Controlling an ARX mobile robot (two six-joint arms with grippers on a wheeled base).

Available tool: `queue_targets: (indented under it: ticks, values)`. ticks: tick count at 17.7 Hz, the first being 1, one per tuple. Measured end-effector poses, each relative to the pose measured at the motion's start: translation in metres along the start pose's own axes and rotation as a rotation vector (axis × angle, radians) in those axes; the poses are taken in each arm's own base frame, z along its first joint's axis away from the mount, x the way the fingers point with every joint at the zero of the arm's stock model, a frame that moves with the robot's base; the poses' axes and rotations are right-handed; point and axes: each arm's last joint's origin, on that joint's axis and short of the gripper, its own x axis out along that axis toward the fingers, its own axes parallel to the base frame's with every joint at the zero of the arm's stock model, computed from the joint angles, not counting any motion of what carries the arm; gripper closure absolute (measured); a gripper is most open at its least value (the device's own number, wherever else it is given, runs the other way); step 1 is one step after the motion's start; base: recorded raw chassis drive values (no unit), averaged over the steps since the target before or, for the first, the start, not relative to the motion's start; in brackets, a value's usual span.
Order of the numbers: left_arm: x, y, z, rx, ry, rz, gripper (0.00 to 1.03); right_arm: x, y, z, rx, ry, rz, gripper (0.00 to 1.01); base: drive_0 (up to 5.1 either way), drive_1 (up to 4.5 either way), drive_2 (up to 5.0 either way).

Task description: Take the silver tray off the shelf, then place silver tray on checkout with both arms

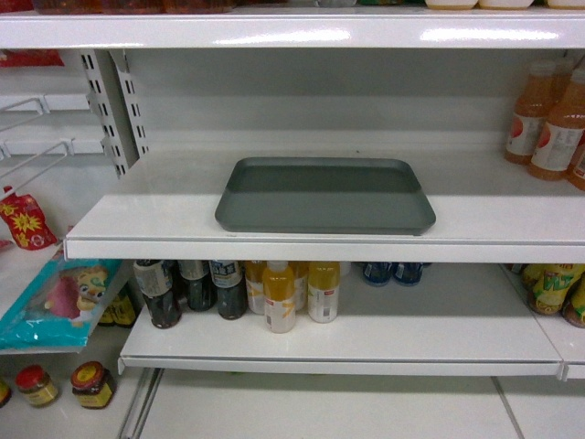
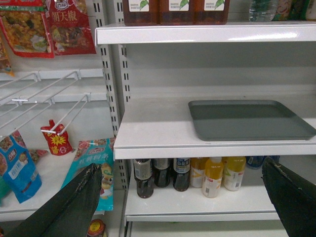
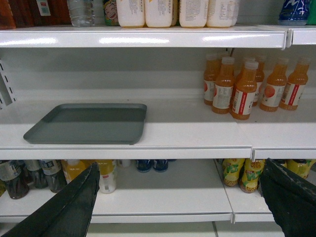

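I'm facing a white store rack with slotted uprights [image 1: 117, 110] and stacked boards. On the middle shelf [image 1: 302, 245] the tray [image 1: 324, 194] lies flat, its front edge close to the shelf's front lip, bare board on both sides of it. To the far right on the same shelf stand orange juice bottles [image 1: 548, 123], well apart from the tray. On the board below I see dark bottles [image 1: 187, 288] and yellow drink bottles [image 1: 297, 293] beneath the tray's spot. Snack bags [image 1: 50, 302] and red-lidded jars [image 1: 91, 384] sit on the left-hand rack.

Neither arm shows in the head view. In the left wrist view the left gripper [image 2: 182, 202] has its fingers [image 2: 74, 202] spread wide at the bottom corners of the frame, holding nothing; the tray [image 2: 249, 119] is ahead and to the right, not touched. In the right wrist view the right gripper [image 3: 180, 202] is likewise wide open and empty, its fingers [image 3: 69, 205] low in the frame, with the tray [image 3: 89, 123] ahead to the left and the juice bottles [image 3: 247, 86] to the right.
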Motion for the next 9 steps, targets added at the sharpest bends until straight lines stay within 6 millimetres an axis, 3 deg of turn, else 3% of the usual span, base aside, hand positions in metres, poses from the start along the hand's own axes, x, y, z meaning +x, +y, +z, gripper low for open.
queue_targets:
  ticks: [9]
  values:
    - [0.0,0.0,0.0,0.0,0.0,0.0,0.05,0.0,0.0,0.0,0.0,0.0,0.0,0.03,0.0,0.0,0.0]
